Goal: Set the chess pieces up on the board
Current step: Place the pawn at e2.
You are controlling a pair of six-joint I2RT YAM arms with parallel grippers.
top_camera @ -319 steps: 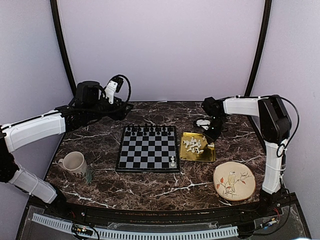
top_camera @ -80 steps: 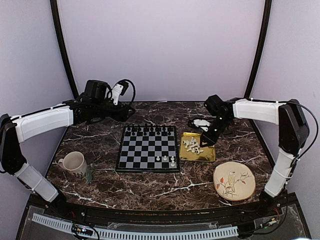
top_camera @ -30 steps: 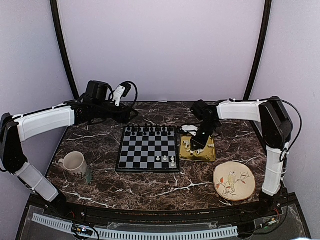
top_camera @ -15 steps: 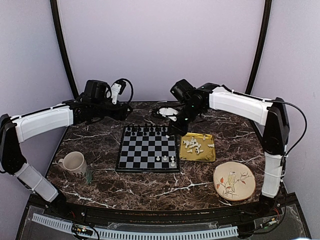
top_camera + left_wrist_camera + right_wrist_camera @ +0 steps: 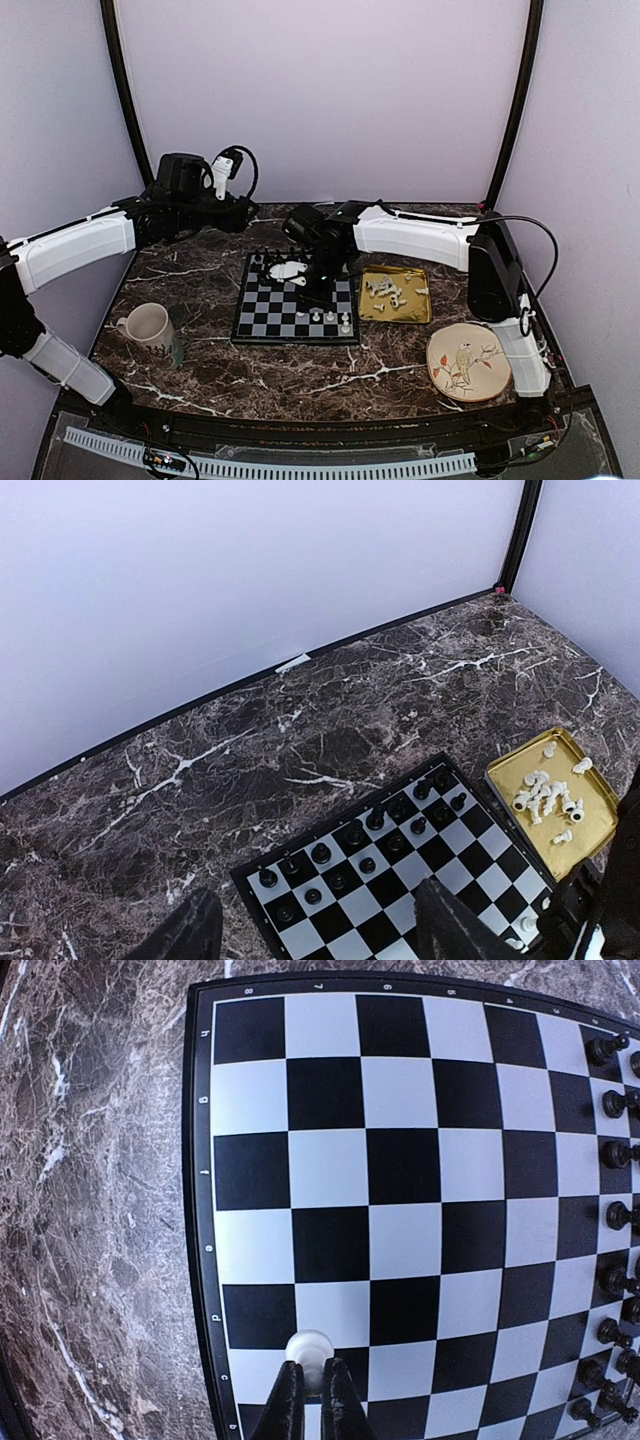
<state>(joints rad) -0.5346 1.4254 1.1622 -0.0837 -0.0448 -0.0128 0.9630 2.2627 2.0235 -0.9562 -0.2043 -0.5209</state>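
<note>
over the chessboard (image 5: 262, 312), the right gripper (image 5: 310, 1388) is clenched on a white pawn (image 5: 308, 1346). its round base shows just past the fingertips, above squares near the rim opposite the black chessmen (image 5: 296, 259). whether it touches the board i cannot tell. a few white chessmen (image 5: 331, 319) stand near the board's near-right corner. more white pieces (image 5: 387, 291) lie heaped in the gold tray (image 5: 405, 314) just beside it. the left gripper (image 5: 320, 930) hangs by the far-left corner, jaws spread wide, grasping nothing.
</note>
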